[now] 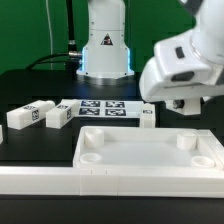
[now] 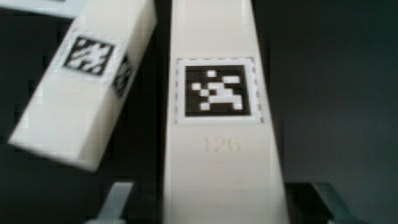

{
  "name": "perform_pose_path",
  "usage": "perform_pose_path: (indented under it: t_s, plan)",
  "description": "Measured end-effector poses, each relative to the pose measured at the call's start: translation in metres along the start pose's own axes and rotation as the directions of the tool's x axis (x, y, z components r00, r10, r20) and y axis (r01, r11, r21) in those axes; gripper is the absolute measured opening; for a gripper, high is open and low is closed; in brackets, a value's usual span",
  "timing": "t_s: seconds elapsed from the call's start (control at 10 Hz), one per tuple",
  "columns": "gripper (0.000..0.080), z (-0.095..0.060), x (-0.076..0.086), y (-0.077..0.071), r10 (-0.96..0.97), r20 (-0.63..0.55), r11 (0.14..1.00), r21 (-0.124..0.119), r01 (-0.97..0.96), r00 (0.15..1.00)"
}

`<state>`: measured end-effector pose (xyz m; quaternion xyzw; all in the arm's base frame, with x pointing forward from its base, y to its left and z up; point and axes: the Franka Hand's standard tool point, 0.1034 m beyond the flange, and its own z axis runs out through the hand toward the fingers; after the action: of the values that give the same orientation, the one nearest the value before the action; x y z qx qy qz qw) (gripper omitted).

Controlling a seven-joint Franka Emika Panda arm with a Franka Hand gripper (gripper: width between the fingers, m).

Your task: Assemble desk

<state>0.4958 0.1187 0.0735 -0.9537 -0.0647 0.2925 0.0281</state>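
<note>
In the wrist view a white square leg (image 2: 214, 140) with a black-and-white tag runs between my fingers and looks nearer than the table below. My gripper (image 2: 221, 205) is shut on it, one finger (image 2: 121, 200) on each side. A second tagged leg (image 2: 80, 90) lies tilted beside it on the black table. In the exterior view my gripper (image 1: 183, 103) hangs above the far right of the white tabletop (image 1: 140, 155), whose corner sockets face up; the held leg's end shows just below the hand there. One leg (image 1: 148, 115) lies just behind the tabletop.
More tagged legs (image 1: 40, 113) lie at the exterior view's left. The marker board (image 1: 105, 107) sits in front of the robot base (image 1: 107, 50). A long white rail (image 1: 35, 180) runs along the front edge.
</note>
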Motion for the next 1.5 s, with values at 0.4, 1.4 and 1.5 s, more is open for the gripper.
perform_pose_path:
  t_s: [0.4,1.4,1.5]
  plan:
    - [0.0289,-0.05,0.007,0.011,0.001,-0.234,1.0,0.002,-0.001,0.972]
    - [0.029,-0.115,0.031,0.021,-0.025,-0.753,0.999,-0.032,0.002,0.658]
    - [0.029,-0.116,0.033,0.022,-0.027,-0.789,0.999,-0.034,0.001,0.613]
